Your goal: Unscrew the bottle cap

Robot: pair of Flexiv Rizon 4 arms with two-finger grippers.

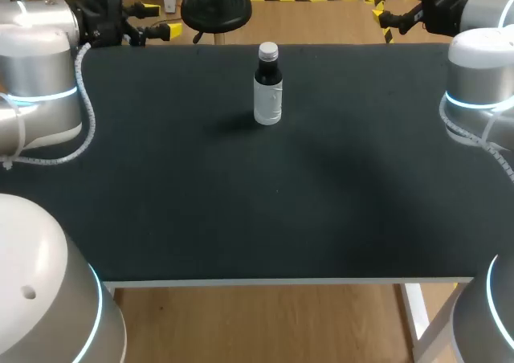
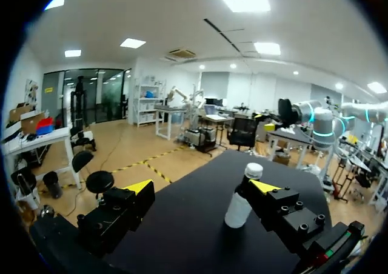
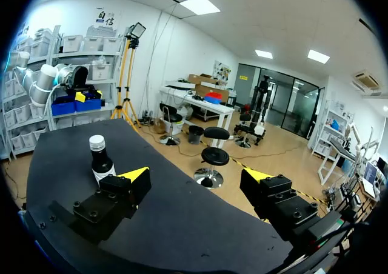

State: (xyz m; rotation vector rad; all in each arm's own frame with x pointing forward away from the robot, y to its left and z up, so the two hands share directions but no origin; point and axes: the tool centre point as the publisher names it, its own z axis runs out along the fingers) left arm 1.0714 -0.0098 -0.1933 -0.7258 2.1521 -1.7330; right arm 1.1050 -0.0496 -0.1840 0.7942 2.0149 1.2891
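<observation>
Left pincer (image 2: 202,187): released, yellow tips spread wide, grasping nothing, poised at the far left edge of the table (image 1: 241,202). Out ahead, well apart, partly hidden behind one finger: the bottle (image 2: 238,207), pale cap (image 2: 253,170) screwed on.

Right pincer (image 3: 195,175): likewise released, fingers far apart and bare, off the far right corner of the table. Beyond one fingertip, well apart: the same bottle, dark above a white label.

From the head view: bottle upright on the black table, near the far edge, about midway between both pincers, touched by neither.
</observation>
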